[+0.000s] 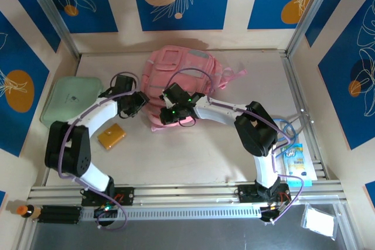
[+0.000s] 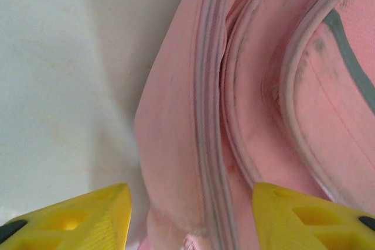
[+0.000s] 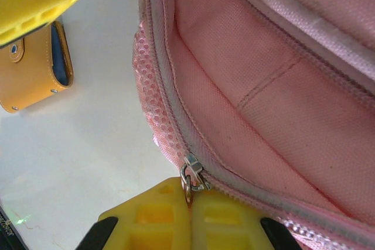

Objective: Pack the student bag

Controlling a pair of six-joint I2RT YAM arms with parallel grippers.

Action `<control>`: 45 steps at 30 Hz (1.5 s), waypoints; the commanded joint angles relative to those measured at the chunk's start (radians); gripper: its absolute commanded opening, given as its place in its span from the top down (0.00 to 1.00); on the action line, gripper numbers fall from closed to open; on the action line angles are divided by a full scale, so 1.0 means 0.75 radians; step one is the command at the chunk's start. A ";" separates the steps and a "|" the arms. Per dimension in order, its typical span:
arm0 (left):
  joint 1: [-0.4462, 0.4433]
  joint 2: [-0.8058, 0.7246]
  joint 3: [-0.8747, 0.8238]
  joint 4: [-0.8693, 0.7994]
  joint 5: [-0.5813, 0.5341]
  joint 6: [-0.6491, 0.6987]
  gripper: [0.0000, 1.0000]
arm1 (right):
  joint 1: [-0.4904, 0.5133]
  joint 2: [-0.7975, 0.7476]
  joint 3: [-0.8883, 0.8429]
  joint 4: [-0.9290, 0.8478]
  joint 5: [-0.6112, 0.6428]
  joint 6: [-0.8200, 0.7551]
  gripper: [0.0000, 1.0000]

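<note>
The student bag (image 1: 183,69), a soft pink backpack, lies at the back middle of the table. My right gripper (image 1: 171,112) is at the bag's near edge. In the right wrist view its yellow jaws (image 3: 190,203) are shut on the metal zipper pull (image 3: 188,187), just below the slider (image 3: 195,171) on the grey zipper. My left gripper (image 1: 139,101) is at the bag's left side. Its yellow fingers (image 2: 88,215) stand apart, open, with a fold of the bag and a closed zipper line (image 2: 210,144) between them, touching neither finger.
An orange case (image 1: 111,136) lies on the table near the left arm, also visible as (image 3: 35,71). A mint-green case (image 1: 71,99) rests at the far left. A blue packet (image 1: 296,162) sits at the right edge by the rail.
</note>
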 commanded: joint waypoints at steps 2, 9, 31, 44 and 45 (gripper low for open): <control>-0.033 0.100 0.106 -0.053 -0.021 0.036 0.45 | 0.022 0.001 0.023 0.010 -0.069 0.015 1.00; -0.060 0.183 0.137 -0.119 -0.101 0.053 0.59 | 0.026 -0.004 0.020 0.009 -0.064 0.006 1.00; -0.055 0.050 0.106 -0.068 -0.075 0.114 1.00 | 0.050 -0.304 -0.192 -0.314 0.462 0.156 1.00; -0.052 0.018 0.098 -0.085 -0.094 0.134 1.00 | -0.010 -0.434 -0.363 -0.289 0.697 0.236 1.00; -0.051 0.020 0.097 -0.082 -0.091 0.134 1.00 | -0.025 -0.429 -0.371 -0.291 0.696 0.239 1.00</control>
